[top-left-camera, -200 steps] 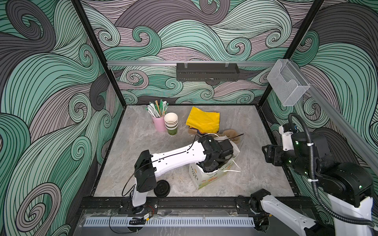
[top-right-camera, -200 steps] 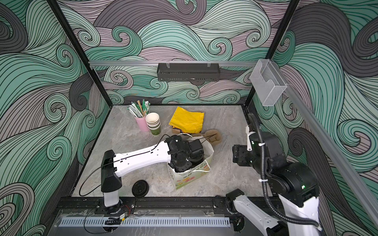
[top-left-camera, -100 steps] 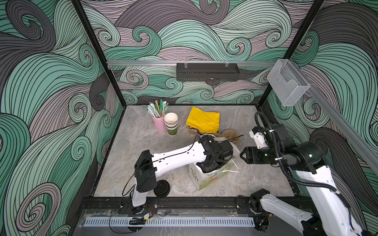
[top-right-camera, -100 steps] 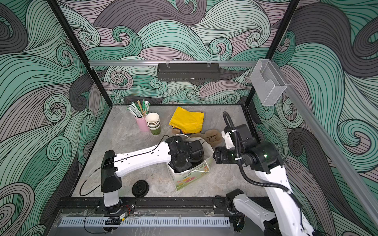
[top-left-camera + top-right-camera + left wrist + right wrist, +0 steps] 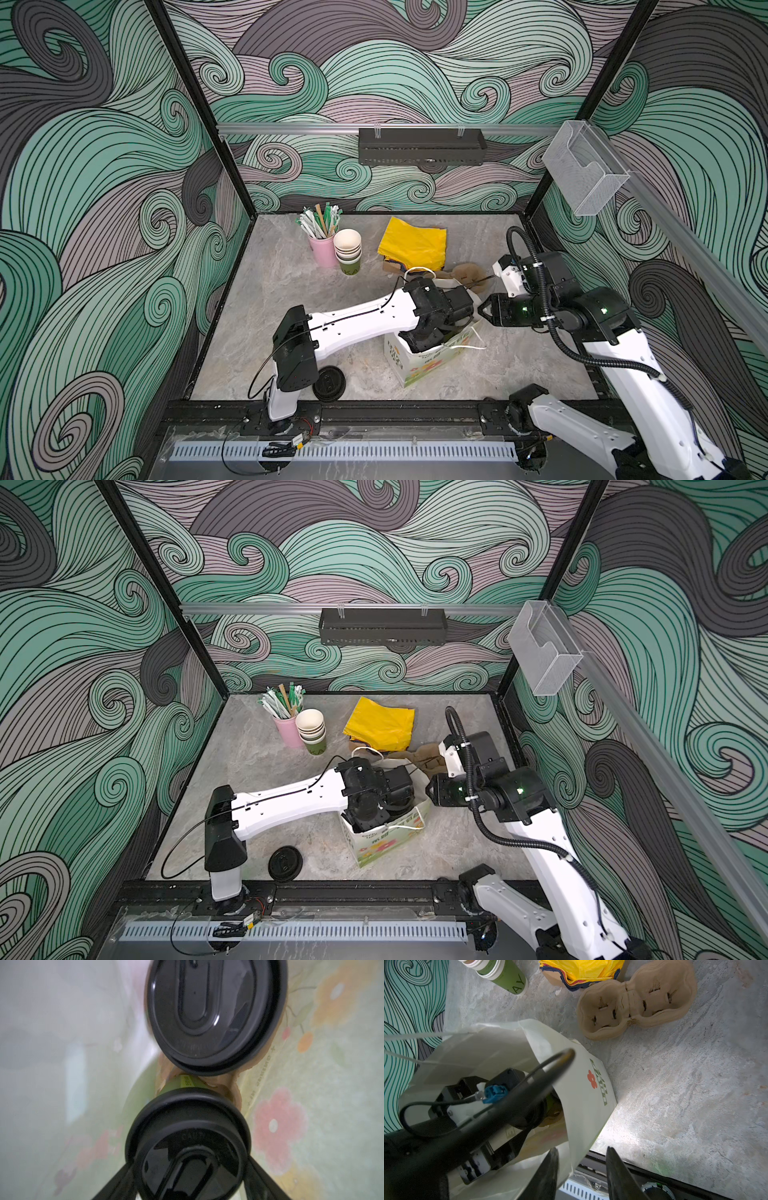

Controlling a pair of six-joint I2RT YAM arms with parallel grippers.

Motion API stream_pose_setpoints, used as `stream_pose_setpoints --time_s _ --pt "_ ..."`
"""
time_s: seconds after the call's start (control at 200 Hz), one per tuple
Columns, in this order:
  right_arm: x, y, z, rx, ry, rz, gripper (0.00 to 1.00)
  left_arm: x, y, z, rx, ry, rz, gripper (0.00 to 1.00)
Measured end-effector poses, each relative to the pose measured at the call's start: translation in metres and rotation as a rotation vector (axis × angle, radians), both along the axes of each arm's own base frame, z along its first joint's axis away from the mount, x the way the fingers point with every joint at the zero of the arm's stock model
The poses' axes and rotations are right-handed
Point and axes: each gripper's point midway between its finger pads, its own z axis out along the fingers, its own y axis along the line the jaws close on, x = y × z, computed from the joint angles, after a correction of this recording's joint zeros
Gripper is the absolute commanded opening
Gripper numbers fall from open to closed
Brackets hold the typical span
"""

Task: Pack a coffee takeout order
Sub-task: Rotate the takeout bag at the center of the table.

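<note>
**Q:** Where is the order located?

**A:** One olive-green paper cup with a round black plastic lid [image 5: 188, 1122] is found inside the white flower-printed paper bag [image 5: 428, 368]. It is held by the left gripper [image 5: 190, 1162], whose fingers [image 5: 116, 1184] are closed against the lid rim from both sides. A second lidded cup [image 5: 216, 1012] is seen just beyond it, tilted. A brown pulp carrier [image 5: 230, 1086] is visible between the two.

**Q:** What is the state of the right gripper?

**A:** The right gripper [image 5: 581, 1149] is positioned at the bag's rim. Its jaws are set partly apart. The paper wall is seen between them and a gap is visible beside one finger, so nothing is gripped.

**Q:** What is located outside the bag?

**A:** A stack of open olive-green paper cups with cream insides [image 5: 348, 253] is stood at the rear of the grey marbled table [image 5: 291, 291], just beside a pink cup of wrapped straws [image 5: 323, 249]. Folded bright yellow paper napkins [image 5: 415, 243] are laid near the stack. A two-cell pulp tray [image 5: 637, 999] is laid between the napkins and the bag. A loose black plastic lid [image 5: 329, 382] is laid flat at the front edge, well apart from the bag.
</note>
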Motion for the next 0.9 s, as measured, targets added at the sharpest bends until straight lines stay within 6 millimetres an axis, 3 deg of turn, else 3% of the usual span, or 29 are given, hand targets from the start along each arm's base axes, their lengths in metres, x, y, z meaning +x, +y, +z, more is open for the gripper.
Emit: stream_pose_setpoints --time_s 0.17,0.475,0.901 --pt "0.002 0.002 -0.004 0.006 -0.002 -0.002 0.2 0.001 0.0 0.001 -0.001 -0.006 0.001 0.73" --pt "0.001 0.002 -0.005 0.015 -0.009 0.001 0.05 0.006 -0.008 0.012 -0.052 -0.055 -0.001 0.77" --pt "0.0 0.004 -0.006 0.023 -0.004 0.004 0.0 0.009 -0.008 0.02 -0.073 -0.079 0.001 0.84"
